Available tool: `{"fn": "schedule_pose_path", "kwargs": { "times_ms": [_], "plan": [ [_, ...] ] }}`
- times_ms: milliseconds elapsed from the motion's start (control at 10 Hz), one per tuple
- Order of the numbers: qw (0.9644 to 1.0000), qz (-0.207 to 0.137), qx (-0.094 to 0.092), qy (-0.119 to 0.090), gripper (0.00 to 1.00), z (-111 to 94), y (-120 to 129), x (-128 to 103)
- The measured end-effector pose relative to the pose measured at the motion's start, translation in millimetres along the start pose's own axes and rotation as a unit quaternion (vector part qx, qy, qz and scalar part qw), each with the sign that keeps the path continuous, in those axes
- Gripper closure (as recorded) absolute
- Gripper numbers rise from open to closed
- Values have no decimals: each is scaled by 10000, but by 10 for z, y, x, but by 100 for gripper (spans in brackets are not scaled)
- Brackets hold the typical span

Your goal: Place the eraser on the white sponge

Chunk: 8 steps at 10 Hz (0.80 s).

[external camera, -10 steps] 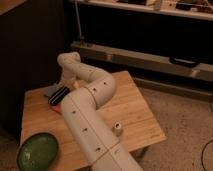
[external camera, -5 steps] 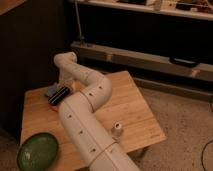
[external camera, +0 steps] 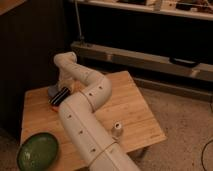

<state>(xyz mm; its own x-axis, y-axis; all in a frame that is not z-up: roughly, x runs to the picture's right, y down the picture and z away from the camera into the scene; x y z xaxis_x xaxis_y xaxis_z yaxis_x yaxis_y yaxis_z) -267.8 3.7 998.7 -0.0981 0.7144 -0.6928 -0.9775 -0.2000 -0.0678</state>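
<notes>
My arm reaches from the bottom of the camera view across the wooden table (external camera: 125, 107) to its far left part. The gripper (external camera: 60, 96) points down there, low over the tabletop. A dark striped block shows at its tip; I cannot tell whether this is the eraser or part of the gripper. A pale bluish-white patch, probably the white sponge (external camera: 51, 90), lies right under and beside the tip on its left. The arm hides most of it.
A green bowl (external camera: 37, 151) sits at the table's near left corner. A small pale upright object (external camera: 116, 130) stands near the front right edge. A dark wall and a low shelf (external camera: 150, 60) run behind the table.
The arm's elbow has shifted slightly. The gripper stays at about the same spot over the pale patch.
</notes>
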Motion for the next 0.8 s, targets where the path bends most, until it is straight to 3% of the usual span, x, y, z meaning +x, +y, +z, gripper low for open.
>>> {"fn": "schedule_pose_path", "kwargs": {
  "times_ms": [200, 400, 600, 800],
  "plan": [
    [9999, 96, 73, -14, 100, -56, -165, -54],
    [9997, 172, 117, -112, 100, -347, -547, -138],
    [9996, 183, 40, -226, 100, -697, -824, -156],
    [9995, 118, -72, -277, 100, -855, -872, -146]
  ]
}}
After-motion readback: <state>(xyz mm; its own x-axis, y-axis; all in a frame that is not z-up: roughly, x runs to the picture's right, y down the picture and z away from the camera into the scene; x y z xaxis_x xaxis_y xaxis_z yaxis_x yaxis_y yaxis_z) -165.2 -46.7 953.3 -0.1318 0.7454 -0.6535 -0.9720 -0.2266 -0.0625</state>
